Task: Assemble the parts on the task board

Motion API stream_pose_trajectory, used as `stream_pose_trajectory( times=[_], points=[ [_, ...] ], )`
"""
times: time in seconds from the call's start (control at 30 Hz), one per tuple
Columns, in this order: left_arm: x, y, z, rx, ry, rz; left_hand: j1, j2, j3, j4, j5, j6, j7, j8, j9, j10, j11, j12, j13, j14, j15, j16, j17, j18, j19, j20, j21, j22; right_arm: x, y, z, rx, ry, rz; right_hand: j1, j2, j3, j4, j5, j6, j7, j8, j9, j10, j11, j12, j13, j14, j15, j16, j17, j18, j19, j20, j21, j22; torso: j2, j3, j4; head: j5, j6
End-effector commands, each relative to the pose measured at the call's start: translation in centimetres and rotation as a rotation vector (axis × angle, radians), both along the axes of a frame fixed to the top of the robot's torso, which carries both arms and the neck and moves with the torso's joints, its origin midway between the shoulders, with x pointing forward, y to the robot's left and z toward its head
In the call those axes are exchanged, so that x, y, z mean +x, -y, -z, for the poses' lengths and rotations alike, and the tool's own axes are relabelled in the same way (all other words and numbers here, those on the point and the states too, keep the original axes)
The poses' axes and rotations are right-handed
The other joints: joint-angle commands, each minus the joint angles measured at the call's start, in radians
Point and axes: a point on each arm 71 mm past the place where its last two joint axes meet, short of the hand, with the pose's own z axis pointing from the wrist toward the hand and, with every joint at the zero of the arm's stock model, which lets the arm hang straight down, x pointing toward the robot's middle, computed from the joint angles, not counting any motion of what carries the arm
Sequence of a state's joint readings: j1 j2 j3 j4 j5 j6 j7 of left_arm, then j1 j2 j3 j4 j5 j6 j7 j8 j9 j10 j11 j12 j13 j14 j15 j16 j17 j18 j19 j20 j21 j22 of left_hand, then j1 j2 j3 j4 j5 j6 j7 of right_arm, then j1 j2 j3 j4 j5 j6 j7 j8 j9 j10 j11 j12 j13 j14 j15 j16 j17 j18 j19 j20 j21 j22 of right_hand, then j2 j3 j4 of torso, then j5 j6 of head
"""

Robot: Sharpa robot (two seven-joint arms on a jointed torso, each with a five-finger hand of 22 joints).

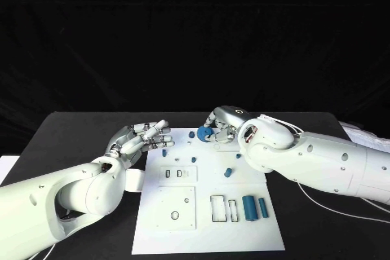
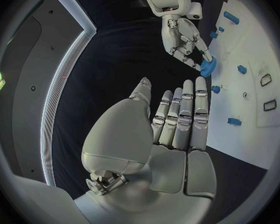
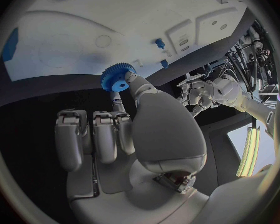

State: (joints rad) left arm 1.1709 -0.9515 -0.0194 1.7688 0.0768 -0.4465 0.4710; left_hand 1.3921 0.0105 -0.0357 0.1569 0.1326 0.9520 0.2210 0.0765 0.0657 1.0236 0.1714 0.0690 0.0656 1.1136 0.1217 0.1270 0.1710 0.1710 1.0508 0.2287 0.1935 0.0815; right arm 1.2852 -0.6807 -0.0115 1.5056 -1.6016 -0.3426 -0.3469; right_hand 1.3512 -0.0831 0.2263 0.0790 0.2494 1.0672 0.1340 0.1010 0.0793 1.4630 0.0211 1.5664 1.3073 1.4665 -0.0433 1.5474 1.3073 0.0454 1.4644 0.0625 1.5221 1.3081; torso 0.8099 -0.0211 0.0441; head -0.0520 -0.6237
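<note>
On the near end of the white task board [image 1: 207, 215], two blue cylinders [image 1: 253, 207] lie side by side, just right of a rectangular slot. Further back, the left hand [image 1: 145, 137] hovers by the board's left edge, fingers apart and holding nothing. At the board's far edge, the right hand [image 1: 221, 126] pinches a blue gear [image 1: 204, 133] in its fingers, over the white board.

Two glossy white arms with rounded shells dotted by small dark screws; each ends in a silver metallic left hand [image 1: 145, 137] or right hand [image 1: 221, 126]; white cables trail at the frame's right.
</note>
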Motion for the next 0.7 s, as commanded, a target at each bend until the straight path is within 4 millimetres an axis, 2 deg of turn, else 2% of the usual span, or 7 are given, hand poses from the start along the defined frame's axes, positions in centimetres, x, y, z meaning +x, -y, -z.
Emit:
stream_pose_trajectory(
  times=[0.03, 0.1, 0.33, 0.7],
  points=[
    [0.0, 0.2, -0.2, -0.009, 0.013, 0.019, 0.005, 0.008, 0.0, -0.004, -0.003, -0.002, 0.0, -0.005, -0.001, -0.002, 0.001, -0.005, -0.002, 0.006, 0.0, -0.004, 0.001, 0.012, 0.006, -0.001, -0.002, -0.001, 0.0, -1.2, 0.2, -0.009, 0.016, -0.029, -0.009, 0.002, 0.001, 0.006, 0.003, 0.071, -0.033, 0.002, 0.021, 0.108, -0.002, 0.004, 0.264, 0.093, -0.006, 0.001, 0.207, -0.017, 0.04, -0.004, 0.002, 0.136, 0.001, -0.0009, 0.0042, 0.004, -0.003],
    [0.0, 0.3, -0.2, -0.009, 0.013, 0.019, 0.005, 0.008, 0.0, -0.004, -0.003, -0.002, 0.0, -0.005, -0.001, -0.002, 0.001, -0.005, -0.002, 0.006, 0.0, -0.004, 0.001, 0.012, 0.006, -0.001, -0.002, -0.001, 0.0, -1.9, 0.6, -0.015, 0.008, -0.037, -0.011, 0.002, 0.002, 0.007, 0.003, 0.07, -0.033, 0.001, 0.02, 0.108, -0.002, 0.004, 0.264, 0.092, -0.006, 0.0, 0.205, -0.017, 0.04, -0.004, 0.002, 0.135, 0.001, -0.0018, 0.006, 0.004, -0.004],
    [0.0, 0.3, -0.2, -0.01, 0.013, 0.021, 0.005, 0.008, 0.0, -0.004, -0.003, -0.002, 0.0, -0.005, -0.001, -0.002, 0.001, -0.005, -0.002, 0.006, 0.0, -0.004, 0.001, 0.012, 0.006, -0.001, -0.002, -0.001, 0.1, -3.7, 1.9, -0.038, -0.024, -0.052, -0.014, 0.002, 0.003, 0.007, 0.001, 0.068, -0.032, -0.002, 0.02, 0.108, -0.001, 0.004, 0.264, 0.091, -0.005, -0.002, 0.2, -0.017, 0.039, -0.003, 0.001, 0.133, 0.001, -0.0015, 0.005, 0.012, -0.008],
    [0.0, 0.4, -0.2, -0.01, 0.013, 0.022, 0.005, 0.008, -0.001, -0.004, -0.003, -0.002, 0.0, -0.005, -0.001, -0.003, 0.001, -0.005, -0.002, 0.006, 0.0, -0.005, 0.002, 0.012, 0.006, -0.001, -0.002, -0.001, 0.3, -4.5, 3.1, -0.066, -0.058, -0.055, -0.02, 0.002, 0.005, 0.008, -0.005, 0.065, -0.03, -0.006, 0.018, 0.107, 0.0, 0.004, 0.263, 0.091, -0.004, -0.003, 0.198, -0.017, 0.039, -0.002, 0.001, 0.134, 0.001, 0.0008, 0.0003, 0.019, -0.012]
  ],
)
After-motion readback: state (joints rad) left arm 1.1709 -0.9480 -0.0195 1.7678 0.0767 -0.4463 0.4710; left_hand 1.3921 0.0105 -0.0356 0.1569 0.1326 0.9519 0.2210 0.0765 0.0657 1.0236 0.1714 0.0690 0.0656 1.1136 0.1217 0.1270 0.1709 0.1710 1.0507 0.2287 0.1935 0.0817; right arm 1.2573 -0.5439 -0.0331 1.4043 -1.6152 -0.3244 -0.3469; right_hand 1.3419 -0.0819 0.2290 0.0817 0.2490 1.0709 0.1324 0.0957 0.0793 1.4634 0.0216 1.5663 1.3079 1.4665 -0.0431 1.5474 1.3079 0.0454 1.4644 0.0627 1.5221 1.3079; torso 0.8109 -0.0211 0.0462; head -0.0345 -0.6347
